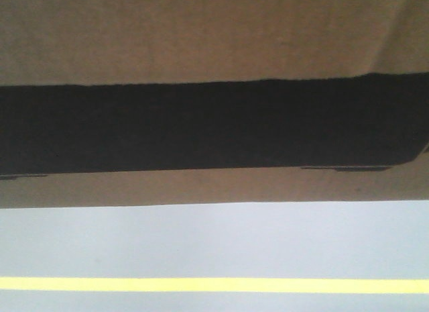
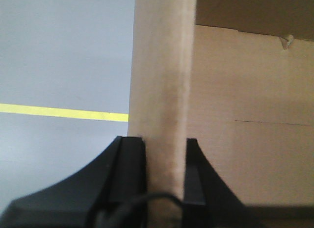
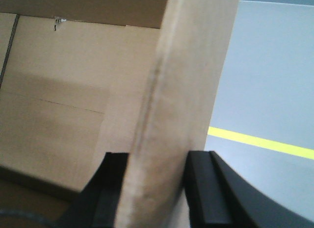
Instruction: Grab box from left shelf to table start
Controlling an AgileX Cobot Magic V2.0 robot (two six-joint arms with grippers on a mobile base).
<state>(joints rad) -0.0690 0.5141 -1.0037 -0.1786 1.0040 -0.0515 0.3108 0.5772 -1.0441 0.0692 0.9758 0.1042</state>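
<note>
The brown cardboard box [image 1: 201, 37] fills the upper part of the front view, its black printed band running across it. It hangs above the grey floor. My left gripper [image 2: 164, 154] is shut on an upright cardboard flap of the box [image 2: 162, 81], one black finger on each face. My right gripper [image 3: 157, 169] is shut on another flap of the box [image 3: 191, 81] in the same way. The box's brown inside wall shows behind both flaps. The left shelf and the table are out of view.
Grey floor [image 1: 214, 241] lies below the box, crossed by a yellow line [image 1: 214, 284]. The same line shows left of the flap in the left wrist view [image 2: 64, 112] and right of the flap in the right wrist view [image 3: 265, 142].
</note>
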